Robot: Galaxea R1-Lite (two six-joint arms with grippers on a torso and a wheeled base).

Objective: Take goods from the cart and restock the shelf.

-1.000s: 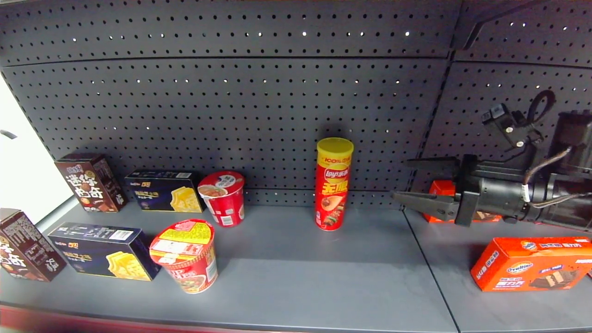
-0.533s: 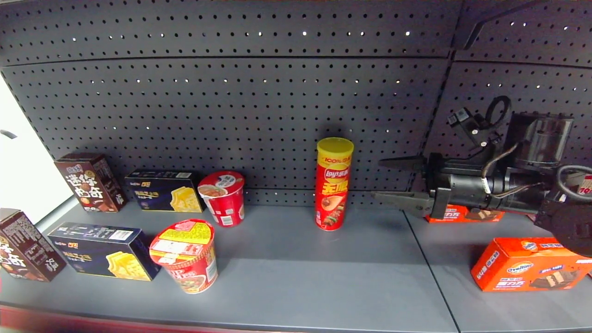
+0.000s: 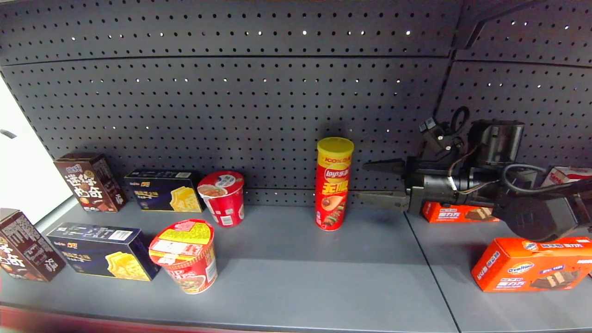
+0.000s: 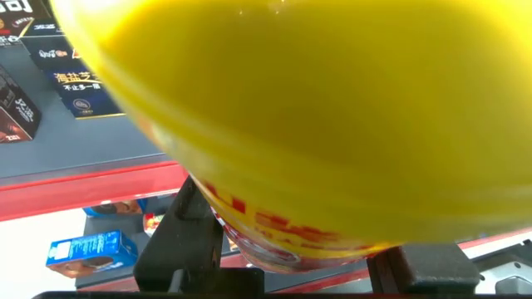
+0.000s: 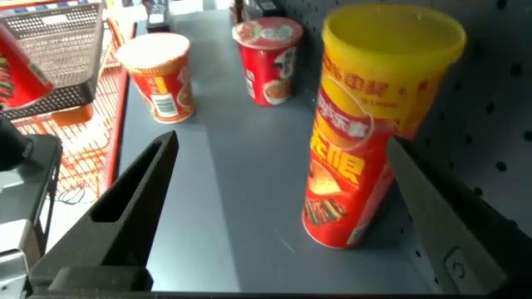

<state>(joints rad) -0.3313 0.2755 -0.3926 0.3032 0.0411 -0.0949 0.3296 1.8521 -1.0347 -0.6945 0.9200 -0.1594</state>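
A red chip can with a yellow lid point(image 3: 334, 185) stands upright on the grey shelf point(image 3: 296, 273) against the pegboard. My right gripper point(image 3: 362, 181) is open just to the can's right, fingertips level with its middle and a little apart from it. In the right wrist view the same can point(image 5: 366, 141) stands ahead of the open gripper point(image 5: 283, 145), close to one finger point(image 5: 440, 224). In the left wrist view a second chip can point(image 4: 316, 108) looms close with its yellow lid toward the camera, and my left gripper point(image 4: 299, 266) is shut on its red body.
Two red noodle cups point(image 3: 222, 198) point(image 3: 185, 254) and several dark boxes point(image 3: 164, 190) stand on the shelf's left. Orange boxes point(image 3: 532, 270) point(image 3: 458, 212) lie under and in front of the right arm. A wire cart basket point(image 5: 50, 41) stands beyond the shelf edge.
My right arm has moved left along the shelf, bringing its open gripper from over the orange box up to the standing can. The can and other goods have stayed put.
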